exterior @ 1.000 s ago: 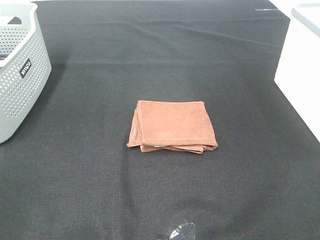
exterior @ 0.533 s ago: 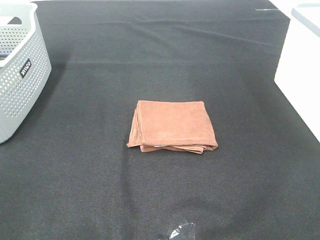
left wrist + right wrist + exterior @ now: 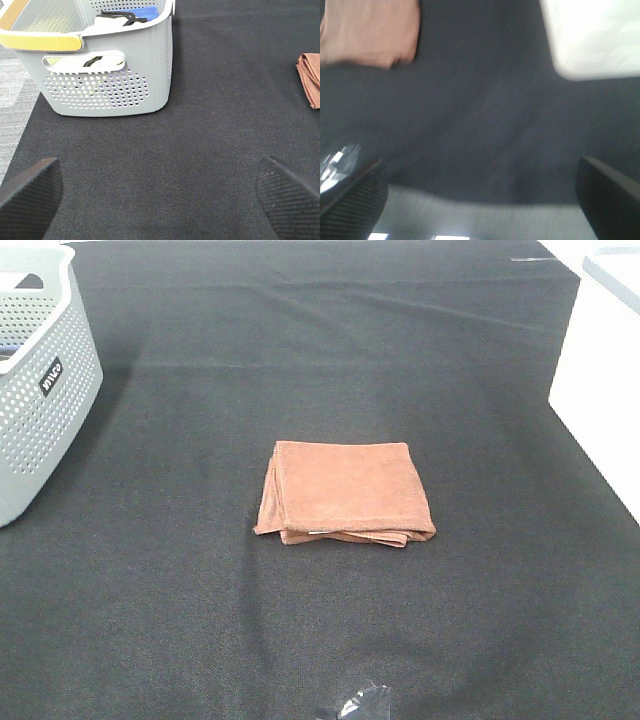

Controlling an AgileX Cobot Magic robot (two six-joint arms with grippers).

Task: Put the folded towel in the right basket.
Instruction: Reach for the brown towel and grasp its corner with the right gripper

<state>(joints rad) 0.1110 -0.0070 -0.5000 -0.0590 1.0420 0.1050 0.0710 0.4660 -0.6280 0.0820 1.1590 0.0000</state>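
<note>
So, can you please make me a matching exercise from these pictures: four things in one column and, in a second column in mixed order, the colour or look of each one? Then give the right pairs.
Column one
1. folded towel
2. left basket
3. right basket
4. table cover

Column two
A. black, spread flat
B. reddish brown, in the middle of the high view
C. plain white, at the right edge of the high view
D. grey, with many small holes

Right pairs: 1-B, 2-D, 3-C, 4-A.
</note>
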